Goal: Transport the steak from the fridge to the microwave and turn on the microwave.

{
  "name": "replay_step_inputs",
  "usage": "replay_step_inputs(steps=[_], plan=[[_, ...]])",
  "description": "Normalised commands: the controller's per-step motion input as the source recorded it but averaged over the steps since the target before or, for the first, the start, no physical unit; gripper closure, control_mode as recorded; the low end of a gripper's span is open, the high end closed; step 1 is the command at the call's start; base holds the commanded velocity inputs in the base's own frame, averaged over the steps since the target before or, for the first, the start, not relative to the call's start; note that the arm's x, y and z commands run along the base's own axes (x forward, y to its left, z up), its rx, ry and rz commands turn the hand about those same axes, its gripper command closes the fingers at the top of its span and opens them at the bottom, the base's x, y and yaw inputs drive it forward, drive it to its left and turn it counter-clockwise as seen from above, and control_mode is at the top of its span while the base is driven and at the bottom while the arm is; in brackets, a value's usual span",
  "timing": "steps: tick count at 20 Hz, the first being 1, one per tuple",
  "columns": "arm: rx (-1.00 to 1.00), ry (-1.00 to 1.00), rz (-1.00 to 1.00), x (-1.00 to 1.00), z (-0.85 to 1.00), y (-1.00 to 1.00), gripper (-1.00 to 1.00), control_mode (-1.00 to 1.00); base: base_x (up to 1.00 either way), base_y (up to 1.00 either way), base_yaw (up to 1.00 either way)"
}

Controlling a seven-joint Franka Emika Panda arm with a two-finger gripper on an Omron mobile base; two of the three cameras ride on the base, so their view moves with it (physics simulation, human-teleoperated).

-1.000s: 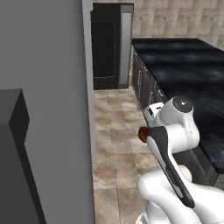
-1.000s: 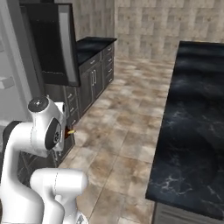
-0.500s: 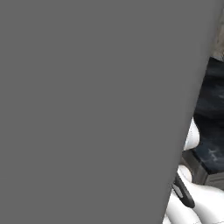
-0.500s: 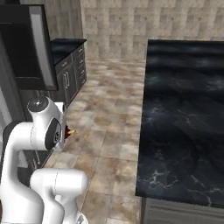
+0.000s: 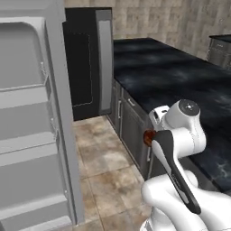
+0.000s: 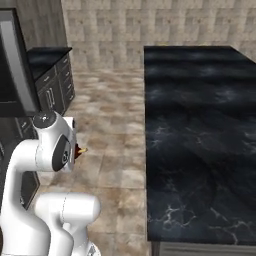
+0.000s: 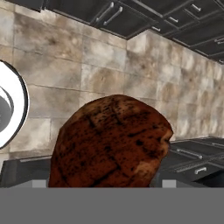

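Note:
The steak [image 7: 109, 142], a glossy reddish-brown lump, sits right in front of the hand camera and hides the fingertips. It also shows as a small red-orange lump [image 5: 147, 137] at the end of my folded arm, and its orange tip [image 6: 80, 149] pokes out beside the arm. My gripper [image 5: 150, 134] is shut on it, held close to the robot's body above the floor. The fridge [image 5: 31, 117] stands at the left with its pale racked door open. A black door with dark glass, apparently the microwave [image 5: 85, 67], stands behind it and shows again at the left edge [image 6: 15, 70].
A long black marble counter [image 5: 180, 81] over dark cabinets runs along the right in the left base view. A second black counter [image 6: 200, 130] lies to the right in the right base view. Tan tiled floor [image 6: 110, 100] lies between them.
The whole picture has shifted in both base views, so the base has driven and turned. The arm keeps its folded pose and the steak stays in the gripper.

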Motion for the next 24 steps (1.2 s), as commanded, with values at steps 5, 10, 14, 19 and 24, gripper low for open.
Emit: replay_step_inputs(steps=[5, 10, 14, 19, 24], plan=[[0.0, 0.0, 0.0, 0.0, 0.0, 0.0, 1.0, 1.0, 0.41, 0.1, -0.18], [0.0, 0.0, 0.0, 0.0, 0.0, 0.0, 1.0, 1.0, 0.49, 0.19, -0.15], [0.0, 0.0, 0.0, 0.0, 0.0, 0.0, 1.0, 1.0, 0.5, 0.25, -0.11], [0.0, 0.0, 0.0, 0.0, 0.0, 0.0, 1.0, 1.0, 0.44, 0.29, -0.1], [0.0, 0.0, 0.0, 0.0, 0.0, 0.0, 1.0, 1.0, 0.45, 0.4, -0.04]])
